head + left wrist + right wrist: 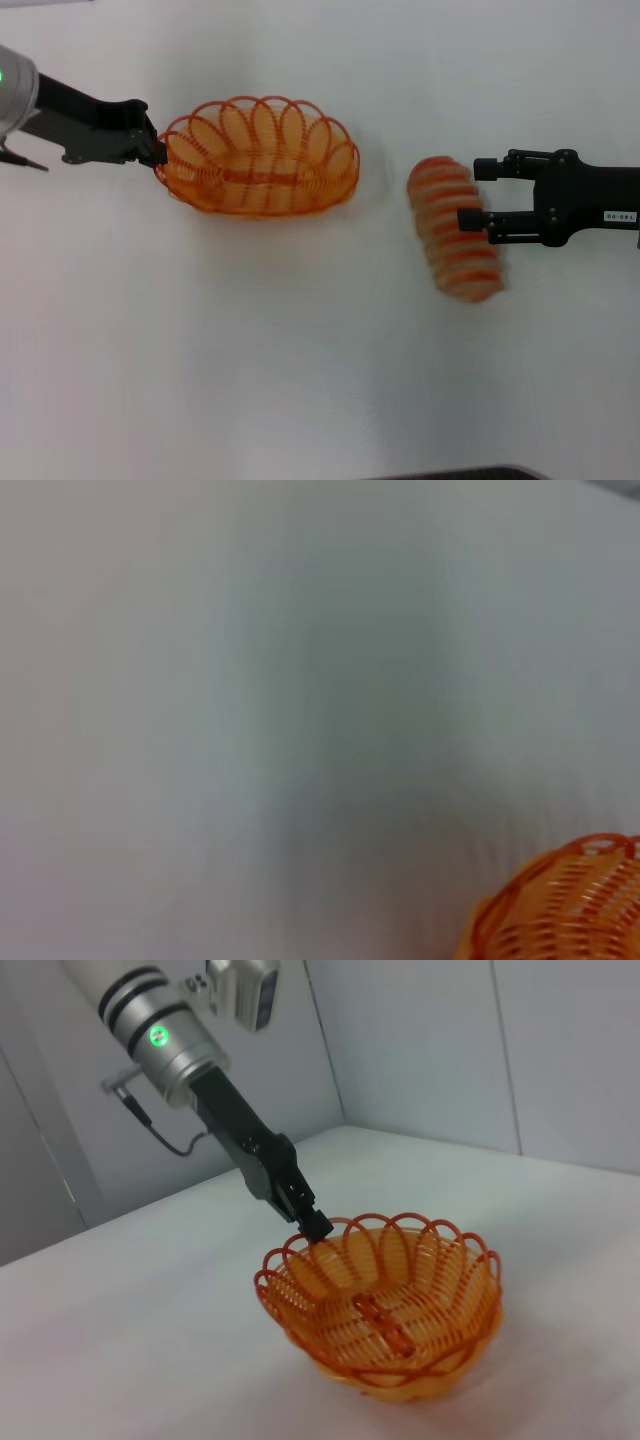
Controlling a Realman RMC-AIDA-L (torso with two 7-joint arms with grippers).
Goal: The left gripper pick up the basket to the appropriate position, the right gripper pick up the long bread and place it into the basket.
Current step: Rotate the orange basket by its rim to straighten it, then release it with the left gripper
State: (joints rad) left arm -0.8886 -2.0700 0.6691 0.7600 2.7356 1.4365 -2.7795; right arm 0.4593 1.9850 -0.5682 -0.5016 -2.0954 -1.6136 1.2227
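Long bread (455,229), right pincer (476,195), illegible white label (619,216)

One basket (258,157), one long bread (455,229), two end effectors

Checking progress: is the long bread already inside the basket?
No. The long bread lies on the table beside the right tool, apart from the empty basket.
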